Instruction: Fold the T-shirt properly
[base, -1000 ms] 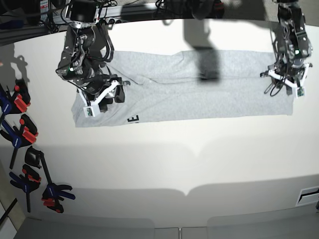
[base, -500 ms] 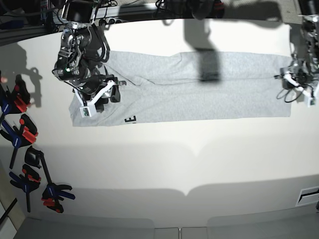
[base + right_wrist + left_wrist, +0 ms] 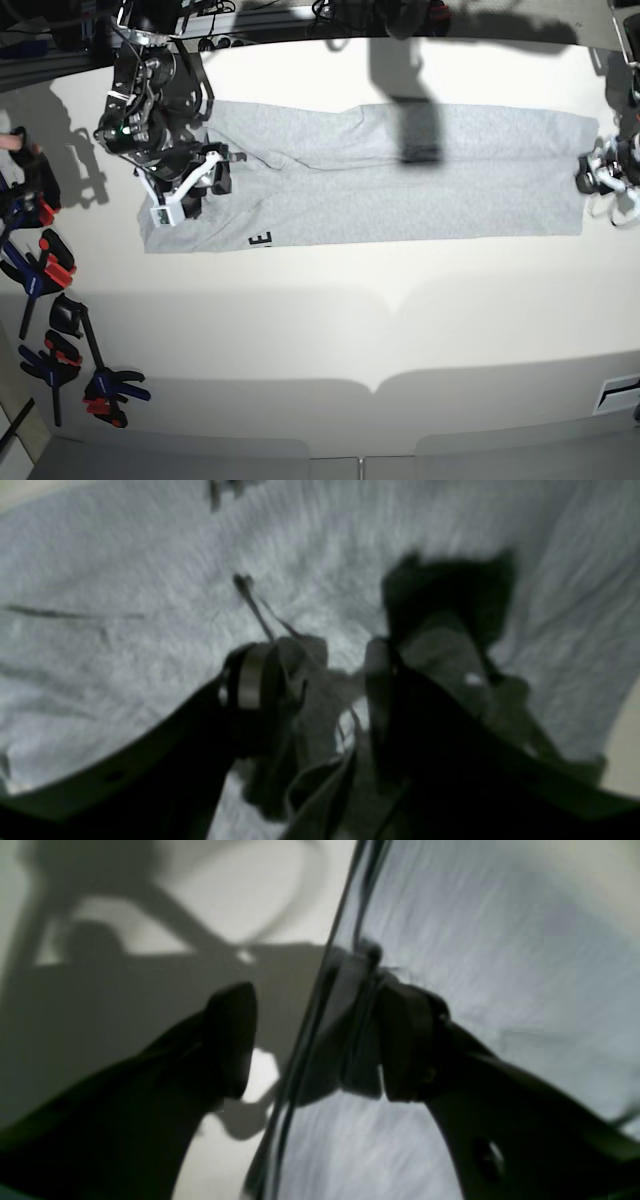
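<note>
The light grey T-shirt [image 3: 400, 190] lies folded into a long strip across the far half of the table, with a black letter [image 3: 262, 240] showing at its front edge. My right gripper [image 3: 185, 190] is above the shirt's left end. In the right wrist view it [image 3: 320, 680] is part open above the grey cloth [image 3: 125, 630]. My left gripper [image 3: 605, 180] is at the shirt's right end. In the left wrist view it [image 3: 315, 1040] is open and straddles the shirt's edge, one finger over the table and one finger [image 3: 405, 1040] on the cloth [image 3: 475, 940].
Several blue, red and black spring clamps [image 3: 40, 270] lie along the table's left edge. The white table [image 3: 320, 330] stretches toward the front. Dark frame parts and cables run along the back edge [image 3: 300, 15].
My right gripper has risen a little and the shirt's left end has stayed about where it was. My left gripper has moved right, from on the shirt to its right edge.
</note>
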Motion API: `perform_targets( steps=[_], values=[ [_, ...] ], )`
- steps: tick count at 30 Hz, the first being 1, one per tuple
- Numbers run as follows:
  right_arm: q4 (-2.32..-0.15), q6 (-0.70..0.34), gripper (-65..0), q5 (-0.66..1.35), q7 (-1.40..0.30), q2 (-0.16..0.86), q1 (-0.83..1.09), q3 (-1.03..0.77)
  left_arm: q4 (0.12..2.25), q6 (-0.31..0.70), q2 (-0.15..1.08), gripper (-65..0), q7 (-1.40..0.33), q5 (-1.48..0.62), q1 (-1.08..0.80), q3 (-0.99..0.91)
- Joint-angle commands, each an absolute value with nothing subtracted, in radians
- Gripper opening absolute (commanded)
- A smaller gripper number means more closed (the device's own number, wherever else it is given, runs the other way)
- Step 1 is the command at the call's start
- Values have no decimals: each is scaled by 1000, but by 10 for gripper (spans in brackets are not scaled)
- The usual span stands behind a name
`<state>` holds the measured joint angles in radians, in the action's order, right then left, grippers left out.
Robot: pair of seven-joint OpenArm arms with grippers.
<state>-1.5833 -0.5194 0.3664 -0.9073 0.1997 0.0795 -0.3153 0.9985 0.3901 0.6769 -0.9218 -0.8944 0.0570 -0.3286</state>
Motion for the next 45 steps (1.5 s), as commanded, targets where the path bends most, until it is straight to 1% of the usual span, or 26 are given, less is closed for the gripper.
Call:
perform_targets(
  steps=[1, 5, 9, 13, 18, 21, 26, 27, 28, 29, 30, 31, 32, 36, 39, 45],
  values=[
    [-1626, -520, -383, 378, -896, 210, 62, -319, 962, 410, 699, -289, -939, -918, 83, -333],
    [-1723, -520, -383, 378, -929, 210, 62, -319, 814, 511, 699, -289, -1005, -989, 138, -333],
    [-1807, -520, -383, 378, -953, 210, 62, -319, 758, 572, 699, -289, -1081, -1024, 141, -333],
    [-1883, -519, -383, 378, -970, 210, 62, -319, 742, 601, 698, -289, -1138, -1038, 138, -333],
    [-1937, -519, -383, 378, -987, 210, 62, -319, 741, 640, 686, -289, -1241, -1159, 121, -333],
    [-1959, -519, -383, 378, -1003, 210, 62, -319, 741, 641, 676, -289, -1235, -1160, 100, -333],
    [-1973, -519, -383, 379, -1006, 210, 62, -319, 741, 641, 674, -294, -1152, -1153, 78, -333],
    [-1973, -519, -383, 379, -1007, 210, 62, -319, 741, 641, 675, -308, -1145, -1153, 78, -333],
    [-1973, -519, -383, 379, -1010, 210, 62, -319, 741, 641, 676, -344, -1137, -1153, 78, -333],
    [-1973, -519, -383, 378, -1011, 210, 62, -319, 741, 641, 677, -404, -1127, -1153, 78, -333],
    [-1973, -519, -383, 378, -1012, 210, 62, -319, 741, 641, 680, -493, -1119, -1153, 81, -333],
    [-1973, -519, -383, 378, -1012, 210, 62, -319, 742, 641, 683, -596, -1114, -1153, 84, -333],
    [-1973, -519, -383, 379, -1012, 210, 62, -319, 743, 641, 685, -650, -1108, -1154, 86, -333],
    [-1974, -518, -383, 379, -1011, 210, 62, -319, 780, 645, 697, -650, -1081, -1135, 92, -336],
    [-1975, -518, -383, 399, -1012, 210, 62, -319, 846, 642, 698, -650, -1040, -1027, 91, -368],
    [-1975, -518, -383, 435, -1028, 210, 62, -319, 1033, 508, 698, -650, -981, -797, 86, -432]
  ],
)
